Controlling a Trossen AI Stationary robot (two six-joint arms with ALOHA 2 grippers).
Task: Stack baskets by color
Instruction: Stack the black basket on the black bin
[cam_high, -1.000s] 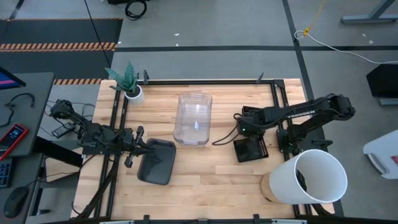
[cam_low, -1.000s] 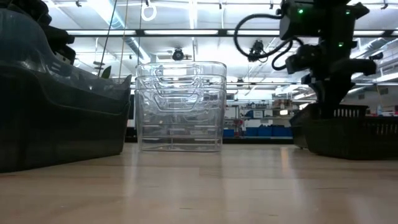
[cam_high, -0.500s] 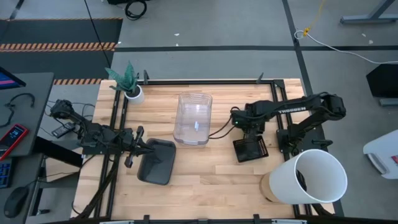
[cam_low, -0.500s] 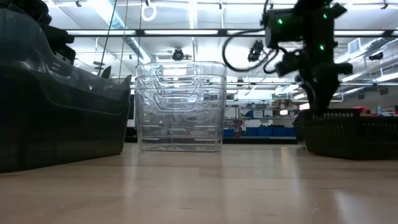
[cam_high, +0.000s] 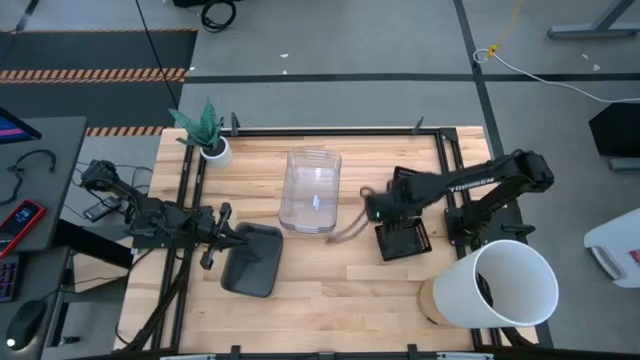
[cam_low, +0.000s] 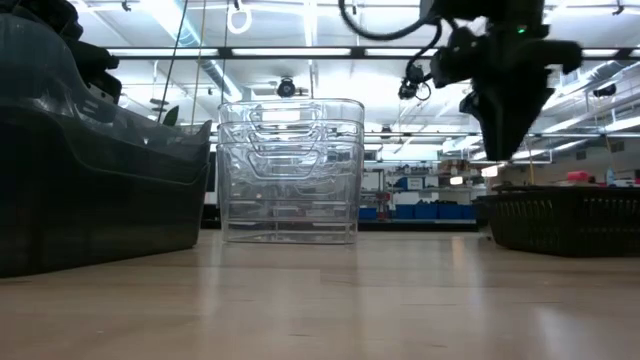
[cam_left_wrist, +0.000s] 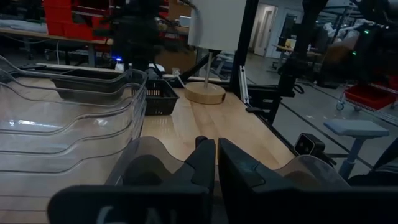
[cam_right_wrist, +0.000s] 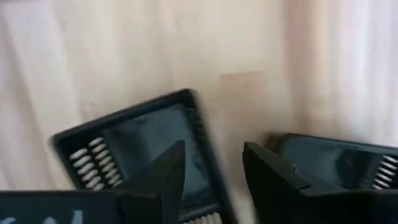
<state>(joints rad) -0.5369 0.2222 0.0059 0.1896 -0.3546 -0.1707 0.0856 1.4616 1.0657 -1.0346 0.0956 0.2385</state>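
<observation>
A nested stack of clear baskets stands mid-table. The smoky dark grey basket rests on the wood near the left side. My left gripper lies level and shut beside its rim. A black slotted basket sits on the table at the right. A second black one shows beside it in the right wrist view. My right gripper hangs open above them, pointing down and holding nothing. My left gripper lies right at the dark grey basket's rim, level and pointing toward the table's right side. I cannot tell whether it touches the rim. Nothing shows between its fingers.
A big white lamp on a wooden base stands at the near right corner. A small white plant pot is at the far left. Bare wood lies between the clear stack and the near edge.
My right gripper has risen off the black slotted basket's rim and drifted toward the table's left, still pointing down. The black basket stays where it was on the table.
</observation>
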